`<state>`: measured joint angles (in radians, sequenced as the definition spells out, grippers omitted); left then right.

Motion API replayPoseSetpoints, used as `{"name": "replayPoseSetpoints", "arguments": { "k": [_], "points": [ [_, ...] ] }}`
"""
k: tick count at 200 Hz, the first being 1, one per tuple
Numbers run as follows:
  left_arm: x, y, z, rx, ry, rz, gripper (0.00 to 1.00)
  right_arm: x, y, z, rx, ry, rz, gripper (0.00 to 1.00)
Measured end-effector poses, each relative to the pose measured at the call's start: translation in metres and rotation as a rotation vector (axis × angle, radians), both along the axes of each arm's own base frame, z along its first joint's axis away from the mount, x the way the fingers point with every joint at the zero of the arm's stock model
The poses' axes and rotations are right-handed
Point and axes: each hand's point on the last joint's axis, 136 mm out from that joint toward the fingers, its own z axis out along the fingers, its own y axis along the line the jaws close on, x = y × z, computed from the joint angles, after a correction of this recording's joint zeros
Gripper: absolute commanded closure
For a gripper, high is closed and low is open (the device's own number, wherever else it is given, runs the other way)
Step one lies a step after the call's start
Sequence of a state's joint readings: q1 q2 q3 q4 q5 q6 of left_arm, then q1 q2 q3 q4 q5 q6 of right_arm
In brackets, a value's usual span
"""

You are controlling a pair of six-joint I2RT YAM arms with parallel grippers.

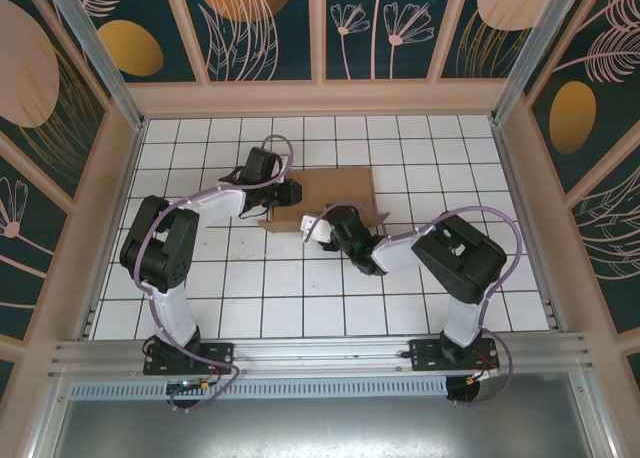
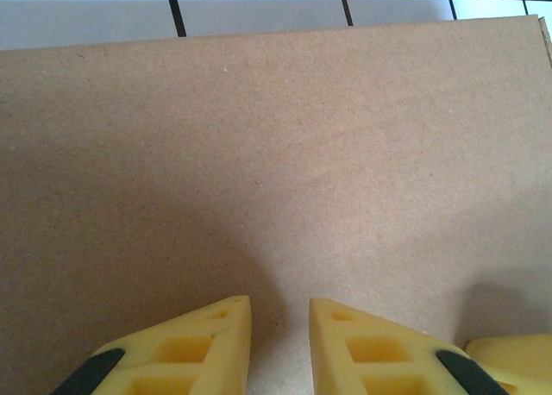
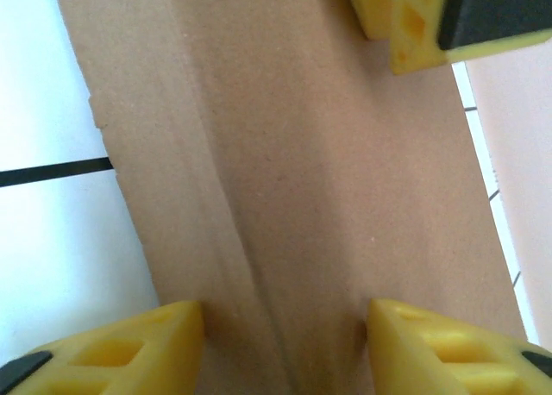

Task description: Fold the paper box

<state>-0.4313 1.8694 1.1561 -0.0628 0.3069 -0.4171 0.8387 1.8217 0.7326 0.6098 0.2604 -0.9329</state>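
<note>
Paper box (image 3: 293, 197) seemingly between right gripper (image 3: 285, 316) fingers

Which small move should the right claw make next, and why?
Probably close the right claw on the creased part of the paper box: its fingers are half open on either side of that crease, while the left claw rests over the flat panel, seemingly steadying it.
</note>
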Motion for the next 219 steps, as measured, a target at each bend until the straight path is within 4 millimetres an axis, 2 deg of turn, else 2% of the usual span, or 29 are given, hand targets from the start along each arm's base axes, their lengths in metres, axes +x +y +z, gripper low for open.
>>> {"name": "replayPoseSetpoints", "arguments": {
  "k": [11,33,57,73,91,107,122,132,140,162,177,195,210,219],
  "points": [
    [0.000,0.000,0.000,0.001,-0.003,-0.002,0.75,0.000,0.000,0.000,-0.010,-0.015,-0.002,0.59],
    [0.001,0.000,0.000,0.002,-0.005,-0.003,0.73,0.002,0.000,0.000,-0.021,-0.030,-0.008,0.59],
    [0.001,0.000,0.001,0.001,-0.009,-0.004,0.69,0.000,-0.001,0.002,-0.002,-0.028,-0.011,0.47],
    [0.001,0.000,0.005,-0.002,-0.016,-0.003,0.66,-0.010,-0.005,0.011,0.047,-0.011,0.000,0.42],
    [0.000,0.003,0.012,0.001,-0.025,0.005,0.59,-0.021,-0.010,0.047,0.200,0.015,0.003,0.39],
    [0.002,0.008,0.026,0.004,-0.053,0.035,0.51,-0.018,-0.020,0.100,0.389,0.000,-0.024,0.39],
    [0.006,0.015,0.044,0.000,-0.096,0.068,0.48,-0.008,-0.040,0.146,0.572,-0.011,-0.087,0.37],
    [0.007,0.026,0.056,-0.001,-0.127,0.105,0.47,0.000,-0.056,0.163,0.660,0.000,-0.143,0.38],
    [0.008,0.035,0.064,0.000,-0.148,0.137,0.46,0.006,-0.067,0.168,0.707,0.020,-0.185,0.39],
    [0.013,0.065,0.075,-0.001,-0.179,0.237,0.45,0.023,-0.082,0.159,0.780,0.140,-0.288,0.45],
    [0.017,0.080,0.067,0.008,-0.164,0.283,0.44,0.035,-0.089,0.144,0.811,0.236,-0.362,0.47],
    [0.017,0.082,0.052,0.015,-0.126,0.292,0.44,0.050,-0.101,0.124,0.845,0.333,-0.458,0.50],
    [0.015,0.080,0.039,0.025,-0.097,0.285,0.44,0.054,-0.105,0.109,0.837,0.390,-0.508,0.45],
    [0.015,0.081,0.034,0.033,-0.087,0.285,0.45,0.051,-0.099,0.105,0.800,0.386,-0.488,0.37]
  ]
}}
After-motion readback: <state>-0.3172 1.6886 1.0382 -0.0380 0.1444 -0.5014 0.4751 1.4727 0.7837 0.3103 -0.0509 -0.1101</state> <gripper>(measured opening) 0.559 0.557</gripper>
